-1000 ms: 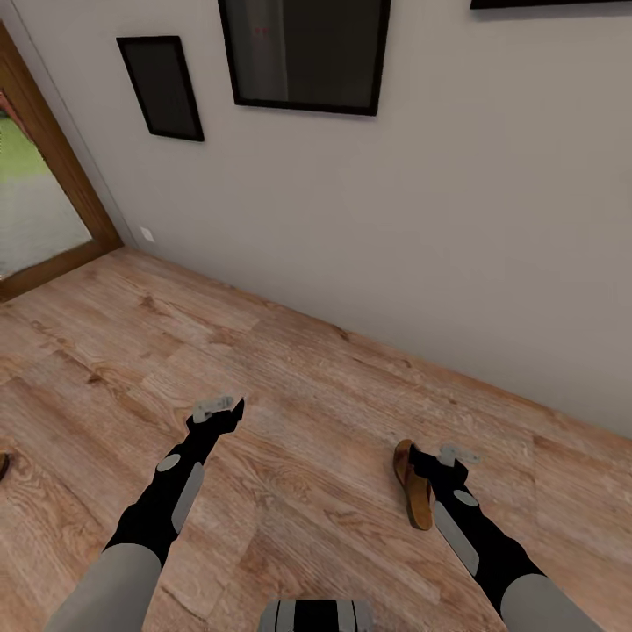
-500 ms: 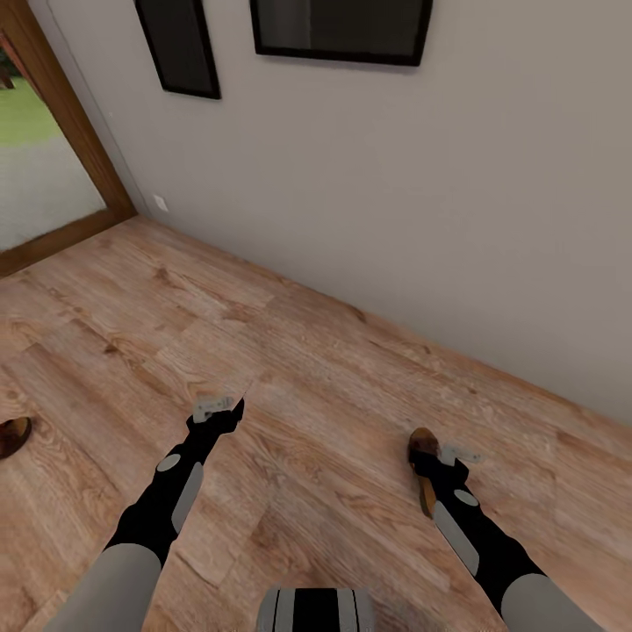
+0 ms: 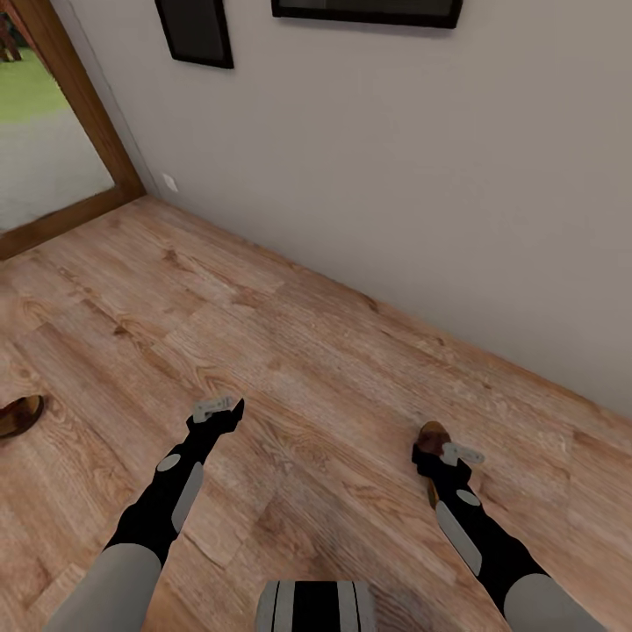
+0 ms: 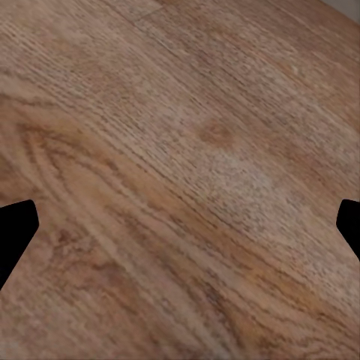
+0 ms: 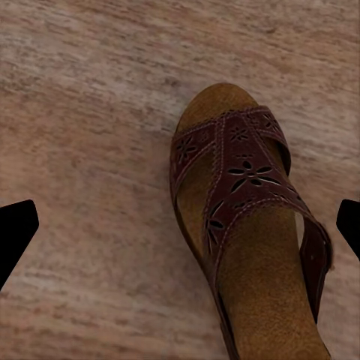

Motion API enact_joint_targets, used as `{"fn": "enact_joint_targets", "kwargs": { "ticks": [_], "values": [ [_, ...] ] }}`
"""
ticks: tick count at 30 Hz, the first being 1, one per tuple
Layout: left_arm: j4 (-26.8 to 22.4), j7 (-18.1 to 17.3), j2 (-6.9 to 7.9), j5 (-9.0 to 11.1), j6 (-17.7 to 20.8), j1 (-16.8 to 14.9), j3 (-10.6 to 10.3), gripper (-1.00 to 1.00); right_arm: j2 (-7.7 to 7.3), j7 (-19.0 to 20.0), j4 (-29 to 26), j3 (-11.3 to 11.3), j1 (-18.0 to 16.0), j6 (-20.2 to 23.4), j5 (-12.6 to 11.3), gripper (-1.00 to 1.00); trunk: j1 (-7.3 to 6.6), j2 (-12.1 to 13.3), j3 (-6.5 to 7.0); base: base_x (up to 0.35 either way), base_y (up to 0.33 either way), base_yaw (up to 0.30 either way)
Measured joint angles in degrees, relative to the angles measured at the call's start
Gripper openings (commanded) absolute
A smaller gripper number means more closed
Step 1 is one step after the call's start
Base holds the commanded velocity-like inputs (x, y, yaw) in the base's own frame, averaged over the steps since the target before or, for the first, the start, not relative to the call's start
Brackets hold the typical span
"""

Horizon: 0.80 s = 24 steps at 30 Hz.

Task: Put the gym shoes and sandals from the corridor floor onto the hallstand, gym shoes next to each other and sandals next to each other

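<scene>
Lower right of the head view, one sandal (image 3: 431, 441) lies on the corridor floor (image 3: 290, 351), its toe end peeking out just beyond the right gripper (image 3: 449, 460), which hangs right over it. From the right wrist view the sandal (image 5: 244, 240) shows a dark brown cut-out strap across a tan insole, flat on the planks, with the black fingertips (image 5: 15, 229) at both side edges of the frame, well apart; the jaws stand wide and hold nothing. At the far left edge of the head view, a second sandal (image 3: 19, 414) lies on the floor, partly cut off. The left gripper (image 3: 219, 411) hovers over bare wood in the lower left; its wrist view gives wood grain (image 4: 187, 172) between widely spread tips, so those jaws are wide too. Behind runs a pale wall (image 3: 395, 175) with dark frames (image 3: 197, 31), and a wooden door frame (image 3: 83, 105) stands upper left.
</scene>
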Motion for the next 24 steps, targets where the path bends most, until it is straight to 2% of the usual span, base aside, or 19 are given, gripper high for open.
{"fn": "enact_joint_targets", "kwargs": {
  "ticks": [10, 19, 23, 24],
  "values": [
    [0.0, 0.0, -0.01, 0.0, 0.0, 0.0, 0.0, 1.0, -0.04, 0.0, 0.0, -0.1, 0.0, 0.0, 0.0, 1.0, 0.0, 0.0, -0.03, 0.0, 0.0, -0.237],
    [0.0, 0.0, 0.0, 0.0, 0.0, 0.0, 0.0, 1.0, -0.03, -0.1, 0.1, 0.1, 0.0, 0.0, 0.3, 1.0, 0.0, 0.0, -0.03, 0.0, 0.0, -0.047],
    [0.0, 0.0, 0.0, 0.0, 0.0, 0.0, 0.0, 1.0, -0.03, -0.1, 0.1, 0.2, 0.0, 0.0, 2.3, 1.0, 0.0, 0.0, -0.03, 0.0, 0.0, -0.004],
    [0.0, 0.0, 0.0, 0.0, 0.0, 0.0, 0.0, 1.0, -0.03, -0.1, 0.1, 0.2, 0.0, 0.0, 4.0, 1.0, 0.0, 0.0, -0.03, 0.0, 0.0, -0.002]
  ]
}}
